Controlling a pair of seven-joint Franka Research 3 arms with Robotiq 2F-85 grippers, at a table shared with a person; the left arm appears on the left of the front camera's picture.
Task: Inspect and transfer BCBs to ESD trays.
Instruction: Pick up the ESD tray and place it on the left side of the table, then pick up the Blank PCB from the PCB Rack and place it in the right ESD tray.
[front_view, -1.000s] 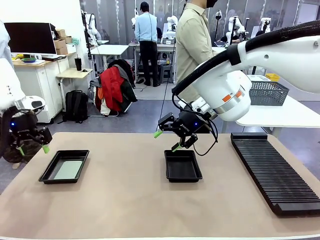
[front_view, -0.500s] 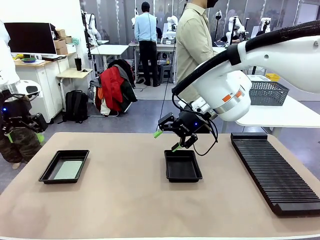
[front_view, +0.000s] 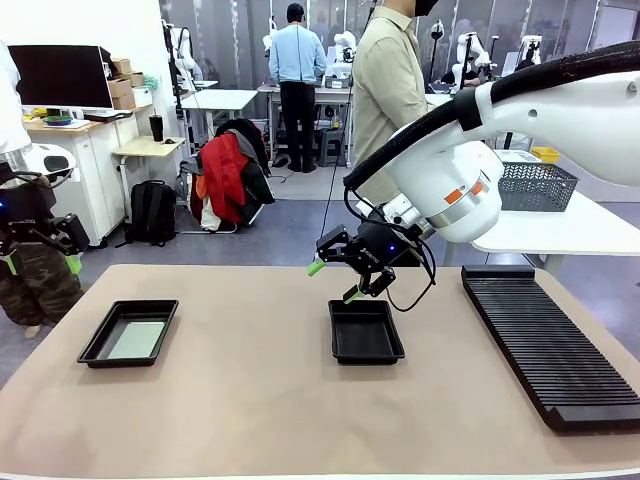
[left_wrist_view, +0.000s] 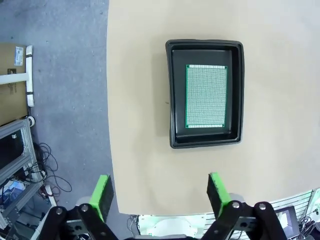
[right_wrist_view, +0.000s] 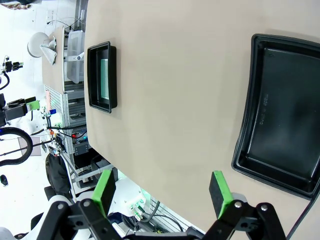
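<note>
Two black ESD trays lie on the tan table. The left tray (front_view: 96, 341) holds one pale green BCB (front_view: 137, 340), which lies flat on the tray floor. In the left wrist view that board (left_wrist_view: 206, 96) sits inside the tray (left_wrist_view: 172, 95), well below my open left gripper (left_wrist_view: 159, 181). That gripper (front_view: 42, 264) hangs high at the table's left edge, with nothing between its fingers. The middle tray (front_view: 366, 352) is bare. My right gripper (front_view: 334, 281) hovers open high over the table by the middle tray's left side. The right wrist view shows my right gripper (right_wrist_view: 161, 184), the bare tray (right_wrist_view: 245, 125) and the far tray (right_wrist_view: 92, 75).
A long black ribbed rack (front_view: 545, 340) lies along the table's right side. A grey mesh basket (front_view: 535, 185) stands on a white table behind it. A person in a beige shirt (front_view: 385, 90) stands at the far side. Bare tabletop lies between the trays.
My left gripper has risen and drawn back to the left, away from the left tray. The right arm and both trays have stayed put.
</note>
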